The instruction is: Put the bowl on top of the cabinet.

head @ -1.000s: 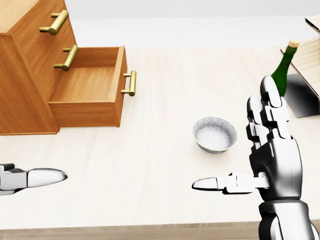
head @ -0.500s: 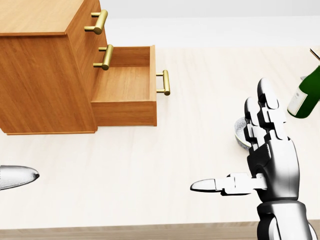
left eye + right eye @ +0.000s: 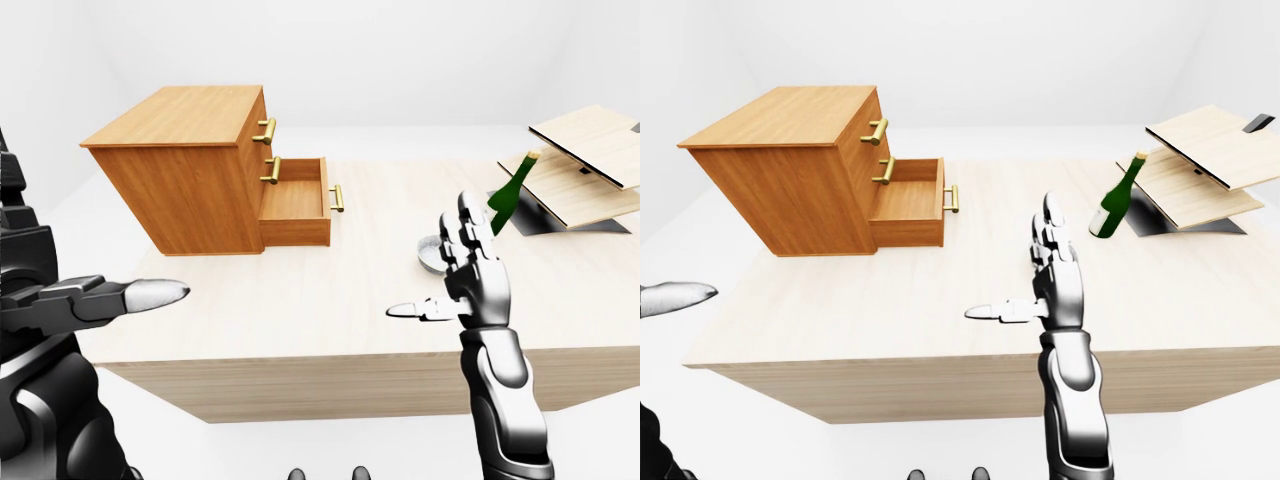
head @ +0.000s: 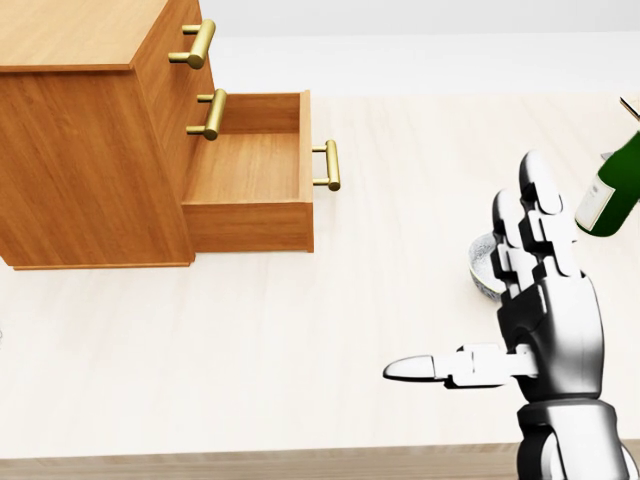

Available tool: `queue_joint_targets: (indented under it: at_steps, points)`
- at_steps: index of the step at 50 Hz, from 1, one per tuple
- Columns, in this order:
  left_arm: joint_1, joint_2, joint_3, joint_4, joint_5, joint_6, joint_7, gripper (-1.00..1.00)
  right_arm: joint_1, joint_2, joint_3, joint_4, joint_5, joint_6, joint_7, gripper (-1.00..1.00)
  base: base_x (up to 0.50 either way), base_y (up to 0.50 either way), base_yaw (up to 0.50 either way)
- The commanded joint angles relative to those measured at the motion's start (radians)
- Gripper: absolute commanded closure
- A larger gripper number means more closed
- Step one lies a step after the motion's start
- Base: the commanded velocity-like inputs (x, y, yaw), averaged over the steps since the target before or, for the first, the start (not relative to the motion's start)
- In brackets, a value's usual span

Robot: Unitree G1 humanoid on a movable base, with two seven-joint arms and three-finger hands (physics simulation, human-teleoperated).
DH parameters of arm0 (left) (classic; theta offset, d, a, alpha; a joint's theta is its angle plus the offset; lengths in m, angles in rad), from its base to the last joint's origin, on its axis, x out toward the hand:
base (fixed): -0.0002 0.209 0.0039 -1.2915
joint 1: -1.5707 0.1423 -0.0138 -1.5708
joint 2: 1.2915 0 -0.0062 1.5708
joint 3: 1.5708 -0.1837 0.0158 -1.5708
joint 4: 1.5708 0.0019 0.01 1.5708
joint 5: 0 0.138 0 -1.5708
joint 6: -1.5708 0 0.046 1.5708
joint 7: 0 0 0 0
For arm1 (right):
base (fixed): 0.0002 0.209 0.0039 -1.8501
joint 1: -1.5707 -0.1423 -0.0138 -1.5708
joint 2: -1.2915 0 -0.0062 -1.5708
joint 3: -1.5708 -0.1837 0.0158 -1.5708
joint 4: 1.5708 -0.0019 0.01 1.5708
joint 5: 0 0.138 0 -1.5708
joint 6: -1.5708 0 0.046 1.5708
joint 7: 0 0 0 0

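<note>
The grey bowl [image 4: 481,266] stands on the table and is mostly hidden behind my right hand in the head view; the left-eye view shows the bowl's [image 3: 430,256] left part. The wooden cabinet [image 3: 190,175] stands at the upper left, its flat top [image 3: 185,112] bare and its bottom drawer [image 4: 250,170] pulled out. My right hand [image 3: 1010,258] is held upright just before the bowl, fingers straight, thumb pointing left, open and holding nothing. My left hand [image 3: 100,250] is open at the left edge, off the table.
A green bottle [image 3: 510,195] stands just right of the bowl. Tilted wooden boards on a dark stand [image 3: 585,175] fill the table's right end. The table's near edge [image 3: 330,365] runs below both hands.
The camera has moved left, shifting the whole picture right, so the bowl now sits behind my right hand. My left thumb tip has dropped out of the head view.
</note>
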State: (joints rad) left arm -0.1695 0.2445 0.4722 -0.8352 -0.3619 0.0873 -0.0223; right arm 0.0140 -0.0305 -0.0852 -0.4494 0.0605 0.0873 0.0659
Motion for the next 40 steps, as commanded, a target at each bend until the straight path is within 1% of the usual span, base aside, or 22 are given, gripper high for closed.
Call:
queue_joint_targets:
  at_steps: [1,6,19,25,34,40]
  points:
    - [-0.025,0.06,0.077,-0.006,-0.076,0.0,0.022,-1.0,-0.008,-0.004,-0.011,-0.003,0.005,0.0,-0.002,-1.0,0.0,0.0,0.0]
    - [-0.029,0.083,0.097,0.002,-0.1,0.0,0.033,-1.0,-0.008,-0.005,-0.016,-0.005,0.012,0.0,0.0,-1.0,0.06,0.0,0.0]
    - [-0.038,0.126,0.142,-0.001,-0.16,0.0,0.062,-1.0,-0.011,-0.007,-0.023,-0.009,0.022,0.0,-0.002,-1.0,0.5,0.0,0.0]
    - [-0.036,0.135,0.146,0.002,-0.173,0.0,0.07,-1.0,-0.011,-0.008,-0.018,0.003,0.013,0.0,-0.005,-1.0,0.48,0.0,0.0]
    - [-0.037,0.151,0.161,0.001,-0.199,0.0,0.083,-1.0,-0.006,-0.006,-0.016,0.001,0.013,0.0,0.002,-1.0,0.02,0.0,0.0]
    - [-0.039,0.159,0.17,-0.006,-0.215,0.0,0.09,-1.0,-0.007,-0.006,-0.018,0.0,0.014,0.0,0.0,-1.0,0.0,0.48,0.0]
